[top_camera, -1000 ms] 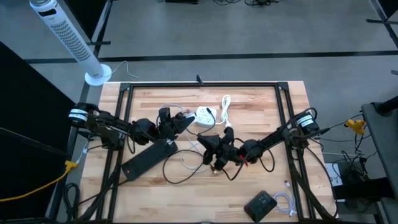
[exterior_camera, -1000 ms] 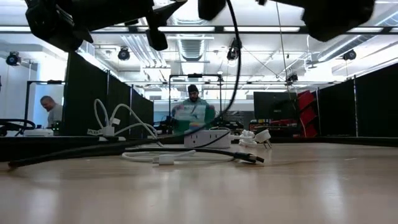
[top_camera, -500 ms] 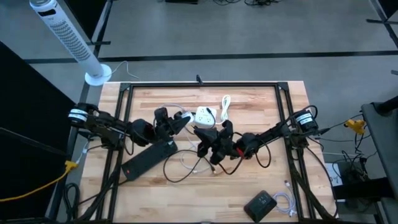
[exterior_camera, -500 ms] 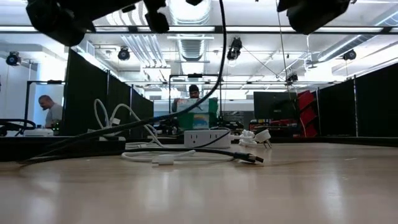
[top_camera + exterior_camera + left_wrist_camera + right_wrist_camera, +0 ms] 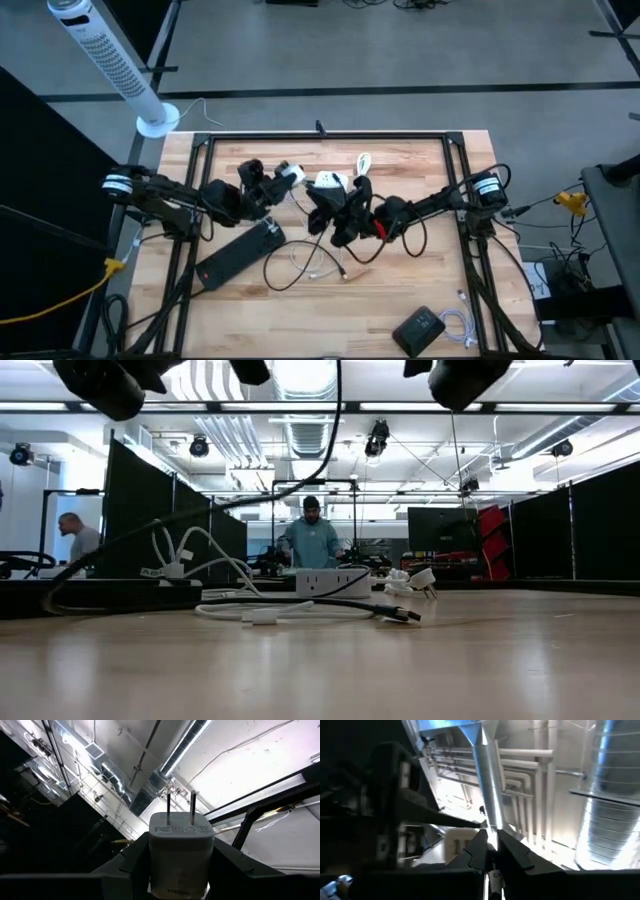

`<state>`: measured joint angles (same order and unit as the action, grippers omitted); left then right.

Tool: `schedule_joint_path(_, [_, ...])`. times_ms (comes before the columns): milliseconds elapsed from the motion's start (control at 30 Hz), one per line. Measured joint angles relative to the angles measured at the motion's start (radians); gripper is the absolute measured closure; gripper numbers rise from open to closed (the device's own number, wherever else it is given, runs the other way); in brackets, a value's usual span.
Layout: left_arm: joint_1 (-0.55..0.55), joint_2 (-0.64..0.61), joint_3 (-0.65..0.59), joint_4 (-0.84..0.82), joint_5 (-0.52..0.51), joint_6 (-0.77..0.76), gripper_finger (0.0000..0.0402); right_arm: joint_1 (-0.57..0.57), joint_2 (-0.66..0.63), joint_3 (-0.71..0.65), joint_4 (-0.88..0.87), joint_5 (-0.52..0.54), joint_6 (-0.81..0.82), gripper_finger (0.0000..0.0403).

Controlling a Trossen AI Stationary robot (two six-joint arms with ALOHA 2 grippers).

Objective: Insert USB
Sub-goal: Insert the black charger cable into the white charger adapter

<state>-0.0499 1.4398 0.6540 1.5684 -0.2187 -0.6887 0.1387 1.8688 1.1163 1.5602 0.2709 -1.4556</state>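
Above the table's middle, the left gripper (image 5: pixel 175 870) clamps a white two-pronged wall charger (image 5: pixel 181 851). The right gripper (image 5: pixel 490 851) pinches a thin cable's USB end (image 5: pixel 491 870). Both are raised; insertion seems not yet done.

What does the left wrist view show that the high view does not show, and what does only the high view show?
Only the left wrist view shows the two metal prongs of the white plug-in charger block, pointing toward the ceiling ducts.

Only the high view shows the wooden table, the flat black power strip, the right gripper, the white tower fan and the small black box.

Both show the charger block held by the left gripper.
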Motion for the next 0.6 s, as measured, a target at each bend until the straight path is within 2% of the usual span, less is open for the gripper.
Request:
schedule_joint_path(200, [0.092,-0.054,-0.050,0.000,0.007,-0.041,0.0258,-0.056,-0.001,0.037,-0.052,-0.024,0.048,0.0388])
schedule_joint_path(500, [0.227,-0.064,-0.051,-0.001,0.130,-0.153,0.0258,-0.144,-0.001,0.079,-0.114,-0.134,0.159,0.0388])
schedule_joint_path(600, [0.277,-0.062,-0.051,0.000,0.134,-0.181,0.0258,-0.179,-0.001,0.093,-0.161,-0.191,0.201,0.0388])
